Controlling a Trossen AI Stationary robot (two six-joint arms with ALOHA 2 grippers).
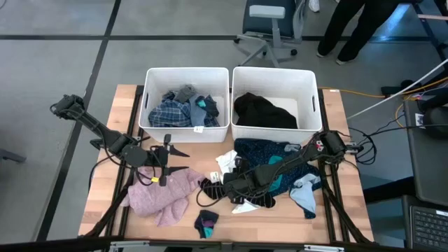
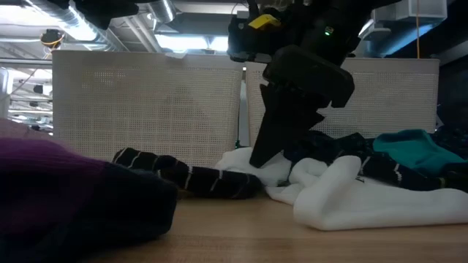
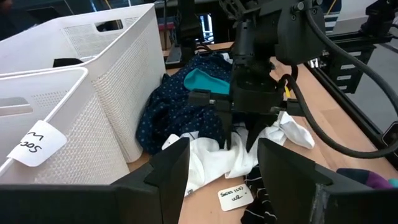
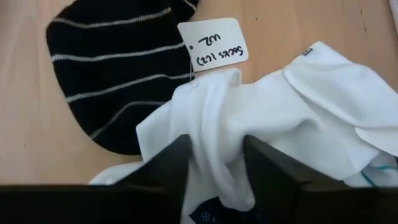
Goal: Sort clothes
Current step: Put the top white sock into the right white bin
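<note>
My right gripper point(image 1: 234, 187) stands point down in the clothes pile at the table's middle, closing on a white cloth piece point(image 4: 292, 106) with a paper tag point(image 4: 214, 40). A black sock with white stripes point(image 4: 106, 81) lies flat on the wood beside it. The navy dotted cloth point(image 1: 262, 150) and a teal piece point(image 1: 280, 183) lie under the right arm. My left gripper point(image 1: 166, 161) is open and empty above the far edge of the pink fuzzy top point(image 1: 164, 196). A small dark sock point(image 1: 206, 222) lies near the front edge. My right gripper is closing on a raised fold of the white cloth point(image 4: 217, 149) between its two fingers. The fingers point(image 3: 225, 132) come from above, pointing down. The cloth around the fold still lies on the table and on the pile.
Two white bins stand at the far edge. The left bin point(image 1: 150, 105) holds a blue plaid shirt point(image 1: 171, 112) and grey pieces. The right bin point(image 1: 308, 105) holds a black garment point(image 1: 262, 112). A light blue piece point(image 1: 304, 196) lies at the right. A person point(image 1: 350, 28) and a chair point(image 1: 269, 24) are beyond the table.
</note>
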